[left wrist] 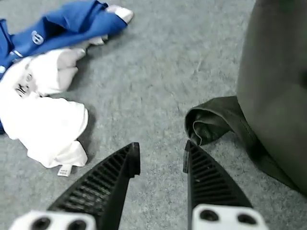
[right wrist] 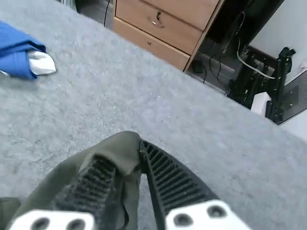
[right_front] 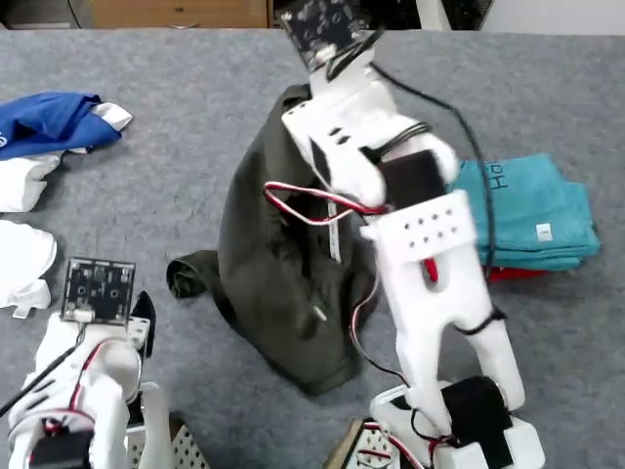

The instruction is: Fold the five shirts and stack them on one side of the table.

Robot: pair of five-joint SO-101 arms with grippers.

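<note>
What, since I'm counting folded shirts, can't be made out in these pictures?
High view: the red shirt lies under the teal shirt; just an edge shows.
High view: the right arm covers the top of the olive shirt.
High view: the white cloth is cut off by the left edge; one shirt or two, unclear.

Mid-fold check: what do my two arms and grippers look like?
The right arm and left arm are white plastic with black motors and red, white and black cables, each with a black circuit board at the wrist. The left gripper and right gripper have black ribbed fingers on white bases.
</note>
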